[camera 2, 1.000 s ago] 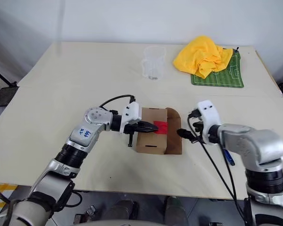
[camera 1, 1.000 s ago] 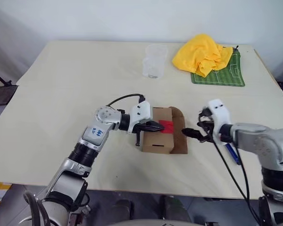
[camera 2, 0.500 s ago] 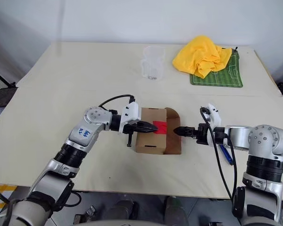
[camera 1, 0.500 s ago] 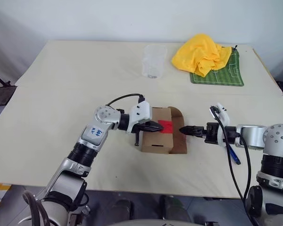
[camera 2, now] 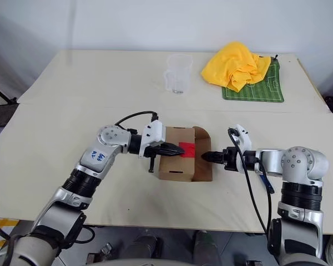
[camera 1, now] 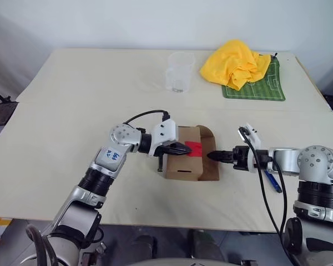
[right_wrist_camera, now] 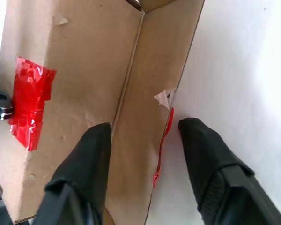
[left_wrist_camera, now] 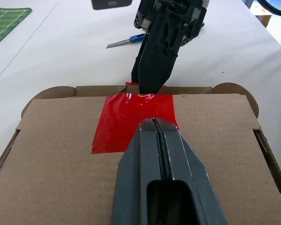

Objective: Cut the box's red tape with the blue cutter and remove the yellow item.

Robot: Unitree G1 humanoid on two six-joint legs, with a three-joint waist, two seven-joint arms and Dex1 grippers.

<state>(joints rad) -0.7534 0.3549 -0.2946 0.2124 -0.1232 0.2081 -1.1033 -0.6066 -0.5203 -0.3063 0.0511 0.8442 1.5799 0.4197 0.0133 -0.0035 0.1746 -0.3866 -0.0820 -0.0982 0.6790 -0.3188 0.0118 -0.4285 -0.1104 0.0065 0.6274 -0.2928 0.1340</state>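
A small brown cardboard box [camera 1: 184, 159] sits near the middle of a cream counter [camera 1: 72, 111], flanked by both of the robot's arms. The left tool [camera 1: 185, 148], its two black fingers pressed fully together and gripping nothing, rests on top of the box with its tip at the edge of the red tape [left_wrist_camera: 133, 119]. One flap of the box [right_wrist_camera: 152, 140] lies folded open on the side facing the right arm, a sliver of cut tape along its edge. The right tool [right_wrist_camera: 143, 136] points slanting down at that flap, its fingers partly spread with one on either side of the flap's edge and not closed on it. The blue cutter [camera 1: 273, 181] lies on the counter just behind the right wrist, well clear of the box. At the far side stand a clear plastic measuring cup [camera 1: 178, 72] and a crumpled yellow cloth [camera 1: 234, 65] heaped on a green football-pitch mat [camera 1: 261, 86].
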